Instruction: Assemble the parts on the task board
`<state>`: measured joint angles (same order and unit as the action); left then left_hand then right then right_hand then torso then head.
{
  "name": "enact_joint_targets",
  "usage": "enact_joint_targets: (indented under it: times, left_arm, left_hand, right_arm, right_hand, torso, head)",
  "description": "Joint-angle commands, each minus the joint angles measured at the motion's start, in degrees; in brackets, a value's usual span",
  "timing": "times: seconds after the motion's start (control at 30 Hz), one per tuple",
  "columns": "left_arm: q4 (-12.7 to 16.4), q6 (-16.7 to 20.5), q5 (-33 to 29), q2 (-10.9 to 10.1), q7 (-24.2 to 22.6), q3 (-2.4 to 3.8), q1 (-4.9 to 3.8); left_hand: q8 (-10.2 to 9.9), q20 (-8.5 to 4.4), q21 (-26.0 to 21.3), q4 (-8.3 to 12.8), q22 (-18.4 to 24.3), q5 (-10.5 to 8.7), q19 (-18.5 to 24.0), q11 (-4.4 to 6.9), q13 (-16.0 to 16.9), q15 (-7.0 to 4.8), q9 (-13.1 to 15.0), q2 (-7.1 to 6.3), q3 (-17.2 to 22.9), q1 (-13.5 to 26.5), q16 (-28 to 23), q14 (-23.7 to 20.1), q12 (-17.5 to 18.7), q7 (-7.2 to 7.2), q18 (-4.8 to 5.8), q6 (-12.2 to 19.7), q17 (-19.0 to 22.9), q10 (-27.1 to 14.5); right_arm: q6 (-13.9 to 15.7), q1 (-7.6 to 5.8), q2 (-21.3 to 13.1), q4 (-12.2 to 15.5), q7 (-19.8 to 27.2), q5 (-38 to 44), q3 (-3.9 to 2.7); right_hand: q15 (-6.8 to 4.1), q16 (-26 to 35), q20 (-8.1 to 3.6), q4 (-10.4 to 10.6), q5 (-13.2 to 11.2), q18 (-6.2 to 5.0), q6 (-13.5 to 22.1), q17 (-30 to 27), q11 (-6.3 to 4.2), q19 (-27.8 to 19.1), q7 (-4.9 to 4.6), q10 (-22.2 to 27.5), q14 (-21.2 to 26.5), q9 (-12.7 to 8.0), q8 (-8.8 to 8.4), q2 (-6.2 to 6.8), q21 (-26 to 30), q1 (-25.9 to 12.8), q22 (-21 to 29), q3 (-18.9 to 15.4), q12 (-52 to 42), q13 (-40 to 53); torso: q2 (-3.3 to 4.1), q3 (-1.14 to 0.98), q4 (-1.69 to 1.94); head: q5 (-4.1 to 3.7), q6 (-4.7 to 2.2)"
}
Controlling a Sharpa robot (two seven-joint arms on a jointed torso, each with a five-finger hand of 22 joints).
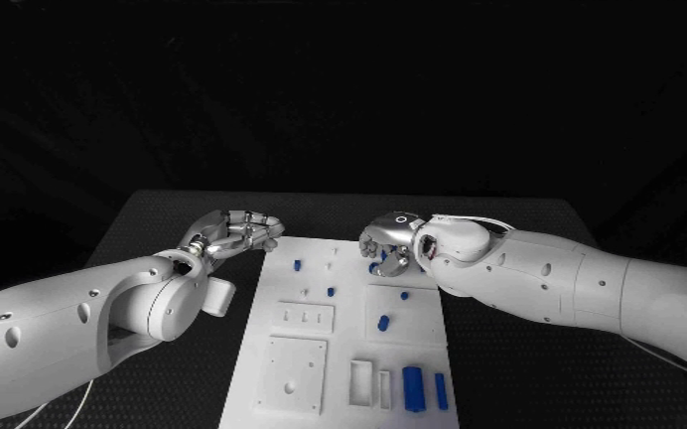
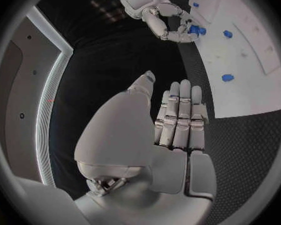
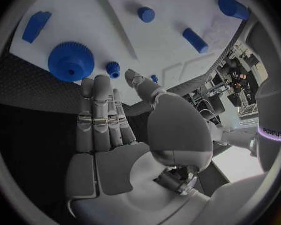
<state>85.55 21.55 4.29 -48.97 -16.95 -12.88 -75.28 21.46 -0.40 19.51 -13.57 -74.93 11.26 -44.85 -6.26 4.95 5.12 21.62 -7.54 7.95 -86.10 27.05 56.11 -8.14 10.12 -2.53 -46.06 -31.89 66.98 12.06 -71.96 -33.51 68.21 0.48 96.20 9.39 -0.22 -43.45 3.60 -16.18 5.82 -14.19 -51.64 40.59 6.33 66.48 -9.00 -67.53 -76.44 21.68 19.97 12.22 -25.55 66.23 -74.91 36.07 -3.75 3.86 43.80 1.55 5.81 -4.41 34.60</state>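
"Sharpa" lettering [image 3: 273, 132] beside right hand [image 3: 115, 150]

Black table [image 1: 172, 220] with a finely textured top, dark background beyond its far edge

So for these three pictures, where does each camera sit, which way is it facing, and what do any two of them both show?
Head view: on the robot's head, looking down at the task board; both arms enter, left hand and right hand at the board's far end.
Left wrist view: behind the left hand, facing the board's edge.
Right wrist view: behind the right hand, facing a large blue gear.
Shared: head and left wrist views both show the right hand.
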Motion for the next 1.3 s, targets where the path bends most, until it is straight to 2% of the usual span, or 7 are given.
enact_joint_targets:
  times: [0.03, 0.23, 0.4, 0.5, 0.83, 1.13, 1.3]
  left_arm:
    - [0.2, -1.1, 0.3, -0.1, -0.5, 0.07, -0.07]
    - [0.0, 0.0, 0.3, 0.1, -0.4, 0.08, -0.08]
    - [-0.2, -0.1, 0.3, 0.1, -0.2, 0.08, -0.07]
    - [-0.2, 0.4, 0.3, 0.2, 0.1, 0.08, -0.07]
    - [-0.3, 0.4, 0.3, 0.0, 0.4, 0.07, -0.07]
    - [-0.3, 0.4, 0.3, -0.1, 0.4, 0.08, -0.07]
    - [-0.3, 0.2, 0.3, -0.1, 0.5, 0.10, -0.07]
  left_hand:
    - [-0.3, -0.08, 0.2, -0.3, -1.2, 0.10, -0.1, 0.03, -0.1, 0.22, -0.1, 0.02, -0.3, -0.8, -0.3, -0.4, 0.4, -0.15, -0.17, -0.2, 0.0, -0.4]
    - [-0.4, -0.05, 0.2, -0.4, -1.2, 0.06, -0.1, 0.04, -0.2, 0.24, -0.2, 0.00, -0.3, -0.8, -0.4, -0.4, 0.5, -0.16, -0.18, -0.2, 0.0, -0.4]
    - [-0.4, -0.05, 0.3, -0.8, -1.2, 0.04, -0.1, -0.05, -0.2, 0.24, -0.2, -0.01, -0.5, -0.9, -0.4, -0.3, 0.5, -0.03, -0.23, -0.3, -0.1, -0.3]
    - [-0.5, -0.05, 0.3, -0.9, -1.2, 0.04, -0.2, -0.06, -0.2, 0.23, -0.2, 0.02, -0.5, -0.9, -0.4, -0.3, 0.6, -0.03, -0.25, -0.3, -0.1, -0.3]
    - [-0.5, -0.05, 0.4, -1.2, -1.2, 0.03, -0.2, -0.09, -0.1, 0.21, -0.2, 0.05, -0.7, -1.1, -0.5, -0.2, 0.6, 0.04, -0.30, -0.4, -0.2, -0.2]
    - [-0.6, -0.05, 0.4, -1.4, -1.2, 0.04, -0.2, -0.10, -0.2, 0.22, -0.2, 0.03, -0.8, -1.3, -0.5, -0.2, 0.7, 0.06, -0.32, -0.4, -0.2, -0.2]
    - [-0.6, -0.05, 0.4, -1.5, -1.2, 0.06, -0.2, -0.10, -0.2, 0.22, -0.3, 0.03, -0.8, -1.5, -0.5, -0.2, 0.8, 0.06, -0.34, -0.4, -0.2, -0.2]
  right_arm:
    - [0.4, 0.05, 0.2, -0.2, -1.4, 3.2, -0.02]
    - [-0.7, 0.27, 0.5, -0.5, -2.1, 4.3, -0.02]
    - [-1.8, 0.42, 0.5, -0.5, -2.6, 5.3, -0.02]
    - [-2.1, 0.58, 0.6, -0.6, -2.4, 5.3, -0.02]
    - [-2.4, 0.90, 0.8, -0.9, -3.2, 7.2, -0.02]
    - [-2.5, 1.06, 0.8, -0.6, -3.2, 8.2, -0.02]
    - [0.1, 1.09, 0.9, -0.3, -4.0, 9.2, -0.02]
  right_hand:
    - [0.03, -2.4, -0.79, 0.2, -0.4, -0.81, 0.4, 0.7, 0.00, 0.9, 0.09, 0.6, -0.6, -0.1, -0.25, 0.64, -2.0, -0.1, -1.6, 0.3, 0.0, 0.0]
    - [0.05, -4.3, -1.04, 0.3, -0.5, -0.81, 0.4, 0.9, 0.00, 0.6, 0.10, 0.7, 0.1, -0.2, -0.31, 0.67, -3.6, -0.2, -1.6, 0.7, 0.0, 0.0]
    - [0.01, -6.0, -1.26, 0.5, -1.6, -0.81, 0.1, 0.9, -0.04, 0.4, 0.13, 0.4, 0.4, -0.2, -0.20, 0.65, -5.2, -0.1, -1.5, 1.6, -0.1, 0.1]
    - [-0.21, -7.4, -1.54, 0.7, -2.3, -0.81, -0.5, 0.9, -0.27, 0.7, 0.28, -0.4, 0.2, -0.1, 0.08, 0.63, -6.5, 0.0, -1.6, 2.3, -0.4, 0.2]
    - [-1.22, -12.9, -2.54, 1.4, -2.9, -0.81, -3.5, 0.7, -1.37, 0.5, 1.61, -4.1, 0.5, 0.4, 1.35, -0.38, -11.9, -0.5, -1.5, 4.6, -1.0, 0.6]
    - [-2.40, -16.3, -3.00, 1.4, -3.0, -0.81, -5.7, 1.4, -2.55, 0.3, 2.12, -7.4, 0.8, 1.3, 2.60, -0.89, -14.9, 0.0, -1.5, 6.5, -2.1, 1.4]
    - [-3.46, -18.7, -3.33, 1.3, -3.0, -0.81, -7.8, 2.5, -3.62, 1.1, 3.00, -9.9, 0.7, 2.3, 3.75, -2.06, -16.9, 0.8, -1.5, 8.2, -3.0, 2.4]
  torso:
    - [0.52, 0.00, 0.21]
    - [0.99, 0.06, 0.10]
    - [1.24, 0.10, -0.05]
    - [1.28, 0.08, 0.05]
    - [1.47, 0.15, 0.08]
    - [1.69, 0.22, -0.15]
    - [1.75, 0.23, 0.06]
  head:
    - [-0.01, -0.14]
    - [-0.07, -0.39]
    - [-0.02, -0.29]
    - [-0.08, -0.31]
    - [0.09, -0.24]
    - [0.18, -0.54]
    - [-0.04, -0.56]
